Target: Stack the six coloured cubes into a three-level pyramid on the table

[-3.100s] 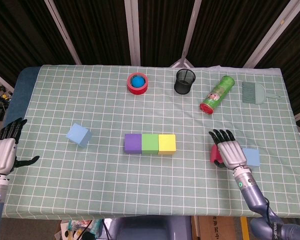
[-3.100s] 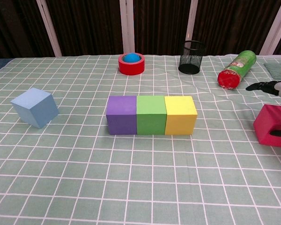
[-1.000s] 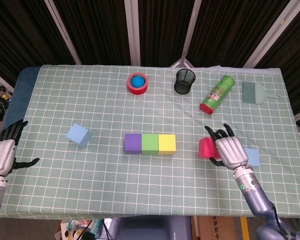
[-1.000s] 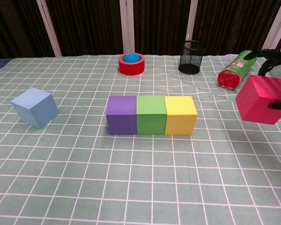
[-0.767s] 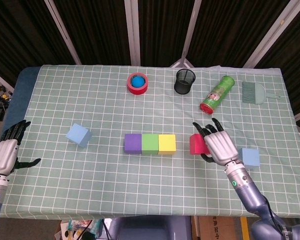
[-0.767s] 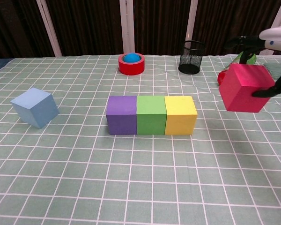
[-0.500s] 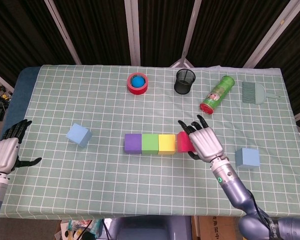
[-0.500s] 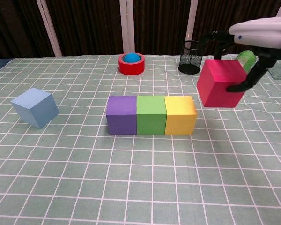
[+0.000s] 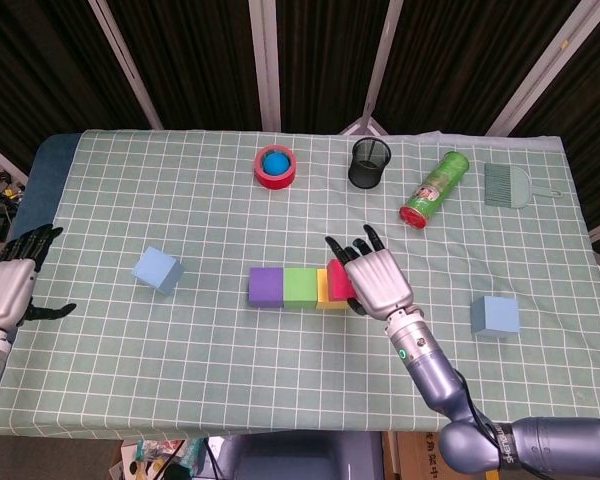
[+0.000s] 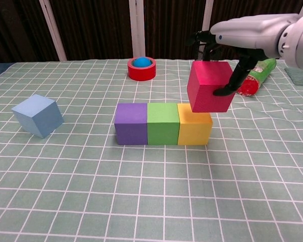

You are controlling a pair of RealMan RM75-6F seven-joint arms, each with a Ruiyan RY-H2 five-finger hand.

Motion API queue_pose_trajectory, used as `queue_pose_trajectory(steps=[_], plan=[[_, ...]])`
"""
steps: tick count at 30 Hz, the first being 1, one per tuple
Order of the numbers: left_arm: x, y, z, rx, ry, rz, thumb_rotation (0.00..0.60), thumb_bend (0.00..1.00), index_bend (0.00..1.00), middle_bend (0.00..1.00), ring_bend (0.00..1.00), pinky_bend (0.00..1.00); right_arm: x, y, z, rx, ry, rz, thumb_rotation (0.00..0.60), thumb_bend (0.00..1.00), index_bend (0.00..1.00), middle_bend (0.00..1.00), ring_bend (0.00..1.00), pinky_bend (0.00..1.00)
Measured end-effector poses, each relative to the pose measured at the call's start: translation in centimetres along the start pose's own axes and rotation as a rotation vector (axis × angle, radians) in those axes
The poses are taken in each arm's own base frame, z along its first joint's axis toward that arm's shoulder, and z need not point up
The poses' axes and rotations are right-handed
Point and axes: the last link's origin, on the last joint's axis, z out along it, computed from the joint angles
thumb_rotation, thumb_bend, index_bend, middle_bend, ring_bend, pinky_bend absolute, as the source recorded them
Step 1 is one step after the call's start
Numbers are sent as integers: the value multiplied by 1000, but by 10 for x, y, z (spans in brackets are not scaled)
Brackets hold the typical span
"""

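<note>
base row done: purple cube (image 10: 131, 123), green cube (image 10: 163, 123), yellow cube (image 10: 194, 124) | R hand (image 9: 377, 281) grips red cube (image 10: 209, 86) above yellow (not set) | L hand (image 9: 8, 288) idle, fingers spread | 2 blue cubes (image 9: 157, 270) left

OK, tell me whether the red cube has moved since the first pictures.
Yes. The red cube, held by the right robot hand, has travelled left and up, from the table's right side to just above the yellow cube.

Tablecloth (image 10: 141, 201): pale green, white grid. Cubes: purple cube (image 10: 131, 123), green cube (image 10: 163, 123), yellow cube (image 10: 194, 131), magenta-red cube (image 10: 209, 86), two light blue cubes (image 9: 158, 270) (image 9: 494, 316). Tape roll (image 10: 142, 69) red, blue ball (image 10: 142, 62) inside. Pen cup (image 9: 369, 163) black mesh. Can (image 9: 433, 189) green, red end. Brush (image 9: 507, 185) grey-green. Right hand (image 9: 376, 280) silver-grey, fingers (image 9: 334, 246) black.
</note>
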Motion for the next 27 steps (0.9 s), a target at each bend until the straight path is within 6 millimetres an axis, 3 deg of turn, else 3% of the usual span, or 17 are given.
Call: queue_pose_trajectory(steps=[13,27], plan=[[4,2,4,-55,64,1,600,103,0,0,0,65,-9,-16,9,-115,-120,130,600,318,0,383,211,0],[4,-1,5,-47,73,-7,600,103,0,0,0,65,-3,-37,25,-143,-124,160,600,318,0,383,211,0]])
